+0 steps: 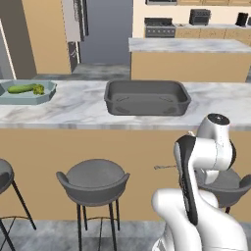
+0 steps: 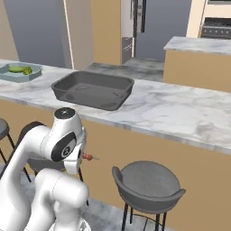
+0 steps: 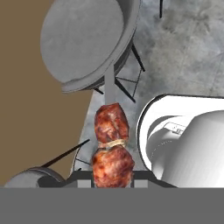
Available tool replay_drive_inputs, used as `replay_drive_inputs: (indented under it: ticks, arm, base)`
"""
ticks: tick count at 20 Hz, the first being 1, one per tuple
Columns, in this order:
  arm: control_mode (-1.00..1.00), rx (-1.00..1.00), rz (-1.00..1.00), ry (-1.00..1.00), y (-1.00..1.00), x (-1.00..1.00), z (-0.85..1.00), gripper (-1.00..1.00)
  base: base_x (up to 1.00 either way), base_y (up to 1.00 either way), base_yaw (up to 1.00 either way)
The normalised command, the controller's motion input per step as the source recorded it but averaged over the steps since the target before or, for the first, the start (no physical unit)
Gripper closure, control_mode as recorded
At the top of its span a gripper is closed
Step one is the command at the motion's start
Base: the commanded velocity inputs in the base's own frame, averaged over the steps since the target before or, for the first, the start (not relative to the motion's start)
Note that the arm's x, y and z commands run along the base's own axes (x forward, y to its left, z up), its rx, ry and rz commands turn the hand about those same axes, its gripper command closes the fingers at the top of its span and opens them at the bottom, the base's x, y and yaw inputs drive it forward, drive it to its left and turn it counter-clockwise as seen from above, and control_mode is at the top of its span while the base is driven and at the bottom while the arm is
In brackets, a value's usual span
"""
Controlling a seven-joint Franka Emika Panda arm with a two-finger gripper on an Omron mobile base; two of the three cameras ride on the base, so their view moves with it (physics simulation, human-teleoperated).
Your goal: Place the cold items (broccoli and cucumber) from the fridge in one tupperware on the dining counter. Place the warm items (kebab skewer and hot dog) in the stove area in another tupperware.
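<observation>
- Tool (image 3: pixel 113 176) clamped on the skewer (image 3: pixel 112 146); two browned meat chunks stand up between the tips in the hand view, stick running on past them.
- Tool hangs low, on the near side of the table (image 1: pixel 73 110), below its edge and among the stools. Skewer tip pokes out beside the arm (image 2: pixel 89 157).
- Step in hand, as I read it: carry the skewer up and over to the dark tub (image 1: pixel 147 98) on the table. The tub looks empty, a fair home for the warm items.
- To do it well: lift clear of the table's near edge first, then travel far and in over the tub. Keep the skewer level so the long stick does not catch the rim. Lower inside the walls before letting go.
- In the way: the table's overhang right above the tool; a stool (image 3: pixel 83 41) close beneath it; another stool (image 1: pixel 94 181) to the left.
- Left along the table, well apart from the tub: the pale tray (image 1: pixel 29 95) with the cucumber (image 1: pixel 23 88) in it. Cold items go there, so keep the skewer out of it.
- Far behind: second counter (image 1: pixel 188 46), fridge (image 1: pixel 105 29), stove (image 1: pixel 160 27).
- Hot dog: cannot place it.
</observation>
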Motion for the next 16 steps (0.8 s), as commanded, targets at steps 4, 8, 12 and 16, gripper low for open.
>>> replay_drive_inputs:
  ticks: [4,8,12,16]
  arm:
    - [-1.00,-0.03,0.00,0.00,0.17,0.19,0.24,1.00]
    - [-1.00,-0.07,0.00,0.00,0.42,0.65,0.50,1.00]
    - [-1.00,-0.02,0.00,-0.01,0.10,0.50,0.83,1.00]
    - [-1.00,0.00,-0.03,0.00,0.00,0.33,1.00,1.00]
  base:
    - [0.15,0.17,0.00]
    - [0.00,0.00,0.00]
    - [0.00,0.00,0.00]
    - [0.00,0.00,0.00]
